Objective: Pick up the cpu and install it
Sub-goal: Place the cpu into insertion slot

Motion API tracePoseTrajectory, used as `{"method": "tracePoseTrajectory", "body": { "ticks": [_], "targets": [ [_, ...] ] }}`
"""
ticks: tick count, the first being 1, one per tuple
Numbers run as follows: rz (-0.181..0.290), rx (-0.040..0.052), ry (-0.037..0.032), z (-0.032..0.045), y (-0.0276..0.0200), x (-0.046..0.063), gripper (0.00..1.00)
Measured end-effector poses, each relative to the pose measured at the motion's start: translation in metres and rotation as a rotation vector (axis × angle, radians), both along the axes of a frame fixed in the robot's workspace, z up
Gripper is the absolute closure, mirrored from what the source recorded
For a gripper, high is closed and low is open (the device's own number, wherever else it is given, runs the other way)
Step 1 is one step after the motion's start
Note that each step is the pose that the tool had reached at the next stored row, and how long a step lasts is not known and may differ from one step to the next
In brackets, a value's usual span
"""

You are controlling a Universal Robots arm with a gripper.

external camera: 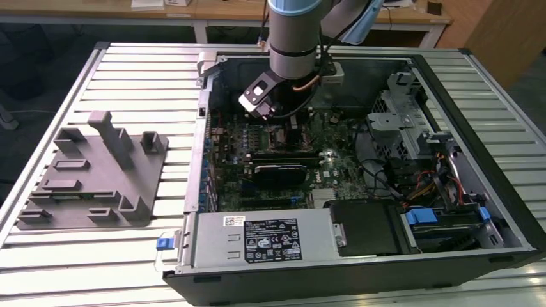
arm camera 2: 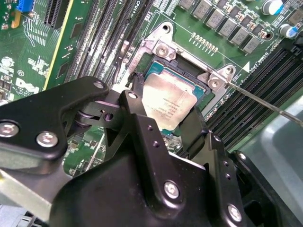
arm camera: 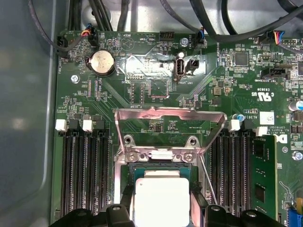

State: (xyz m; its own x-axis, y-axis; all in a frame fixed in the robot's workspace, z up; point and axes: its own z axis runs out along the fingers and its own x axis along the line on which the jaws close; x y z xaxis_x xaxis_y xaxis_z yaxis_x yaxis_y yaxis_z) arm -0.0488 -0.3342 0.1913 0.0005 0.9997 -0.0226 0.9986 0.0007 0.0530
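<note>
The cpu [arm camera 2: 166,97], a flat square chip with a silvery top and green rim, lies level within the socket frame [arm camera 2: 158,49] on the green motherboard. In the first wrist view the cpu [arm camera: 162,198] sits just below the raised metal load plate [arm camera: 170,130]. My gripper [arm camera 2: 165,112] straddles it, one black finger [arm camera 2: 137,92] against one side and the other finger [arm camera 2: 195,126] against the opposite side, shut on the chip. In the exterior view the gripper [external camera: 286,125] reaches down into the open computer case [external camera: 477,109].
A thin socket lever [arm camera 2: 265,101] sticks out beside the socket. Memory slots [arm camera: 85,170] flank it on both sides. A black block [external camera: 277,171], the power supply [external camera: 260,236] and drive cages [external camera: 410,121] fill the case. A grey tray [external camera: 89,173] lies on the slatted table at the exterior view's left.
</note>
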Motion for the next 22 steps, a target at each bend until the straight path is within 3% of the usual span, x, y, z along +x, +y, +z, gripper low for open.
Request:
{"method": "tracePoseTrajectory", "body": {
  "ticks": [19, 21, 22],
  "targets": [
    [0.000, 0.0000, 0.0006, -0.0025, 0.0012, -0.0002, 0.45],
    [0.000, 0.0026, -0.0004, -0.0033, 0.0017, 0.0000, 0.45],
    [0.000, 0.0019, -0.0001, -0.0032, 0.0016, -0.0001, 0.39]
  ]
}}
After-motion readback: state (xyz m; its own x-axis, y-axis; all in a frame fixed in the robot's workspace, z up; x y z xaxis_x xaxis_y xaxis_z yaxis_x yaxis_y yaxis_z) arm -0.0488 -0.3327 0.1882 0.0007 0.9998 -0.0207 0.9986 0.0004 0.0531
